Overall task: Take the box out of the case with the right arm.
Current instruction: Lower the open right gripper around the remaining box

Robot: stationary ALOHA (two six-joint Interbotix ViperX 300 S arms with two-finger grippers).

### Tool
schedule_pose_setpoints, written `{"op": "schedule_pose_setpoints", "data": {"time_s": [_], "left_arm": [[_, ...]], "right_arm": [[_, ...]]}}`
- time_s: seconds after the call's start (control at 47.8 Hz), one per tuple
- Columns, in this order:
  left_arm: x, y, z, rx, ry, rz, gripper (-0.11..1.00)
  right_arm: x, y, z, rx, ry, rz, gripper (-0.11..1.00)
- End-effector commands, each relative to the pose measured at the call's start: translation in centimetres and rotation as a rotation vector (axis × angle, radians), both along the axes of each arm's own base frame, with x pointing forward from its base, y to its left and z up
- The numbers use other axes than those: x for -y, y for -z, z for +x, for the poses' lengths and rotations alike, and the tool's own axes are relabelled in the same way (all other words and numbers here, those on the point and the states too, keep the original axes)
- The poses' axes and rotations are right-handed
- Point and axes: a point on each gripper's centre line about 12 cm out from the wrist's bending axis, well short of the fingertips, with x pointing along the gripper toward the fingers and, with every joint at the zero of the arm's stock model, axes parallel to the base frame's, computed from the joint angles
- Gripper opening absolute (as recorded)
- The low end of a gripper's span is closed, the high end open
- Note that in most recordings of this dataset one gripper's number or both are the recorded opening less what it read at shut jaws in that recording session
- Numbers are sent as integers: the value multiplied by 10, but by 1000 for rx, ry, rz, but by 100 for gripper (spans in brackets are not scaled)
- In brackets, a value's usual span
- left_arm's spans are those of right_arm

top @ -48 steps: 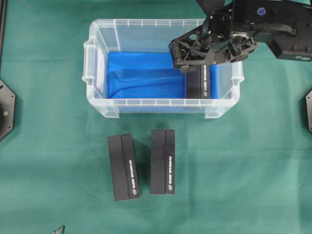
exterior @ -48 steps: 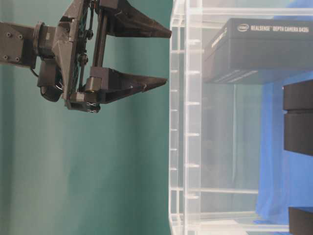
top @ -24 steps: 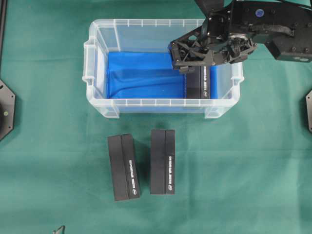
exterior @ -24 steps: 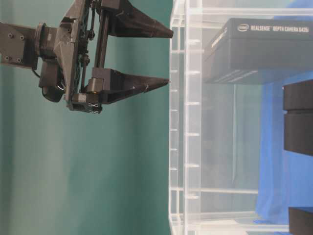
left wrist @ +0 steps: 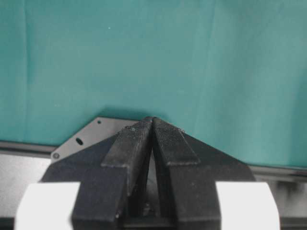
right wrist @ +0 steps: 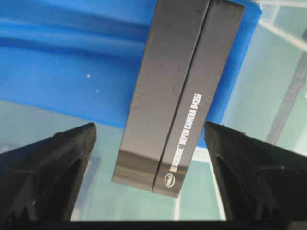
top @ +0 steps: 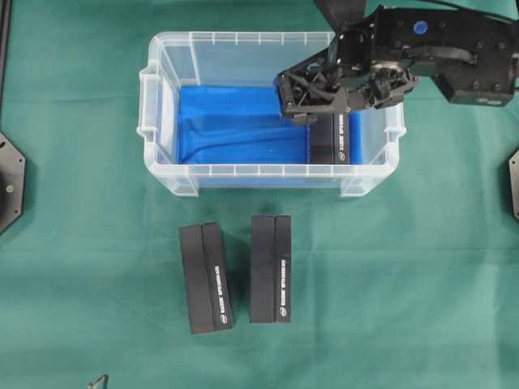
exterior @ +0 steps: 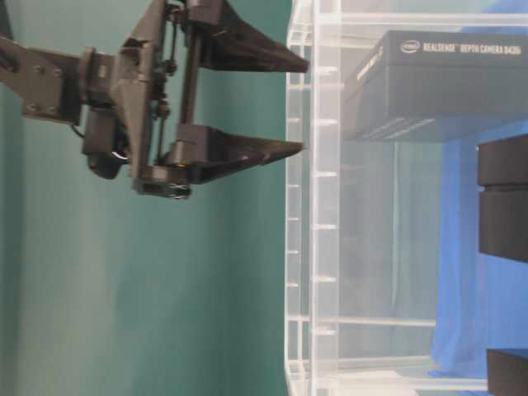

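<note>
The case (top: 162, 105) is a clear plastic tub with a blue cloth on its bottom. One black box (top: 332, 142) with white lettering lies along its right end. My right gripper (top: 289, 100) is all black and hangs open over the far end of that box, touching nothing. From table level its pointed fingertips (exterior: 299, 150) have reached the case rim (exterior: 301, 247), outside the box (exterior: 445, 82). In the right wrist view the box (right wrist: 177, 91) lies between and below the wide-apart jaws of the right gripper (right wrist: 149, 127). My left gripper (left wrist: 152, 120) is shut and empty over green cloth.
Two more black boxes (top: 205, 278) (top: 270, 268) lie side by side on the green cloth in front of the case. Black base plates sit at the left edge (top: 10, 182) and the right edge (top: 513, 185) of the table.
My right gripper has shifted a little toward the case, its tips now level with the rim in the table-level view. It stays open. The boxes have not moved.
</note>
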Motion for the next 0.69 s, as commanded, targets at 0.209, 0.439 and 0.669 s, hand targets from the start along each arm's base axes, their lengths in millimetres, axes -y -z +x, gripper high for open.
{"op": "schedule_pose_setpoints", "data": {"time_s": [0.209, 0.439, 0.669], "left_arm": [[0, -2, 2, 6, -2, 2, 0], [0, -2, 3, 5, -2, 1, 0], [0, -1, 4, 2, -4, 2, 0]], "right_arm": [[-2, 24, -4, 28, 34, 4, 92], [-1, 50, -4, 43, 53, 16, 92], [-2, 66, 4, 36, 57, 39, 92]]}}
